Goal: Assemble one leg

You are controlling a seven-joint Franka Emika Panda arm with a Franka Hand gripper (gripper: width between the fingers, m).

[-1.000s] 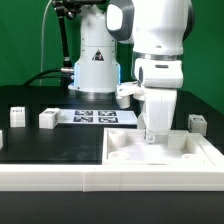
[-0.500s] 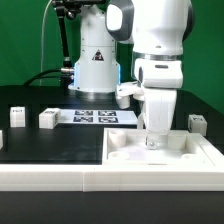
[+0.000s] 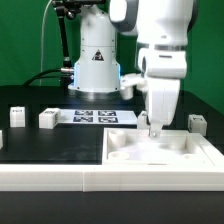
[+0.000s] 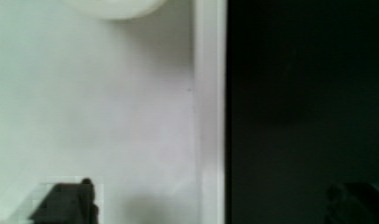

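Note:
Several small white legs stand on the black table, among them one (image 3: 47, 119) left of the marker board, one (image 3: 16, 115) further left, and one (image 3: 197, 123) at the far right behind the panel. The large flat white panel (image 3: 170, 155) lies at the front right. My gripper (image 3: 153, 126) hangs over the panel's back edge, pointing down. In the wrist view the gripper (image 4: 209, 203) is open and empty. One dark fingertip (image 4: 65, 200) is over the white panel (image 4: 97, 110) and the other is over the black table. A round pale feature (image 4: 118, 8) shows on the panel.
The marker board (image 3: 95, 116) lies flat in the middle of the table. A white rail (image 3: 50, 178) runs along the front edge. The robot base (image 3: 95, 65) stands at the back, with a green backdrop behind it.
The arm has risen. The gripper is higher above the panel's back edge than before.

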